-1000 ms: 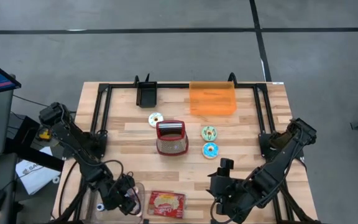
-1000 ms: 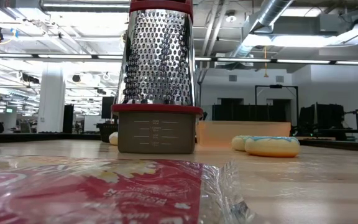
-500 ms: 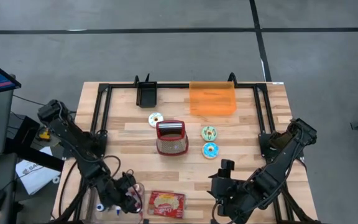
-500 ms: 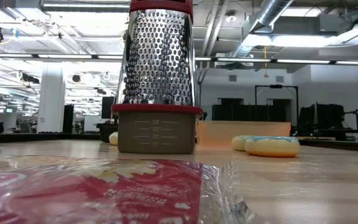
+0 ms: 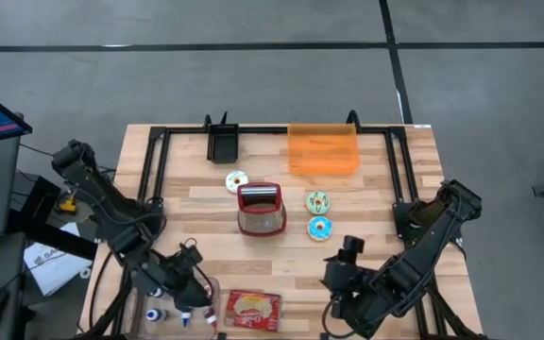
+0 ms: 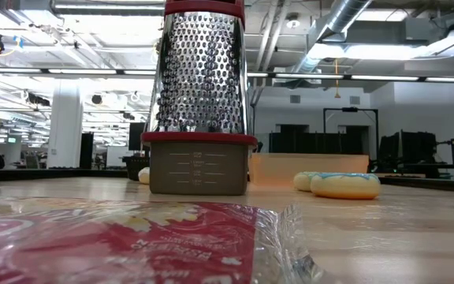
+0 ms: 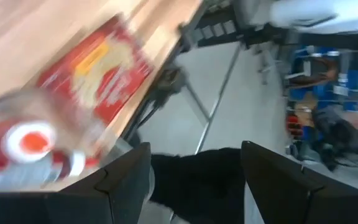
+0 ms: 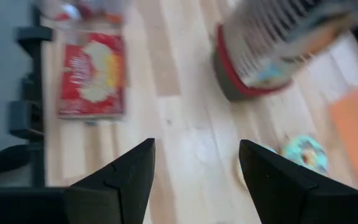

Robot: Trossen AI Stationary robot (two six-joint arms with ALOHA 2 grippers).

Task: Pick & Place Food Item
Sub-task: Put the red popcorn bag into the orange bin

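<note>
A red food packet [image 5: 253,310] lies flat at the table's near edge and fills the low view's foreground [image 6: 132,237]. Beside it on the left is a clear plastic bin holding several small bottles. My left gripper [image 5: 192,307] hovers open above the bin, with nothing between its fingers [image 7: 194,149]. My right gripper [image 5: 340,307] hangs open above the near right part of the table, right of the packet [image 8: 92,74], also with nothing in it [image 8: 194,146]. Three frosted donuts [image 5: 319,227] [image 5: 319,200] [image 5: 237,180] rest on the wood mid-table.
A steel box grater with a red base [image 5: 261,210] stands upright mid-table, tall in the low view [image 6: 199,102]. An orange tray [image 5: 323,149] and a black bin [image 5: 222,144] sit at the far edge. A black frame [image 5: 154,165] borders the table.
My left gripper has risen from the table near the clear plastic bin and tipped upward, its arm drawing back a little toward the left edge. The packet and the other things lie where they were.
</note>
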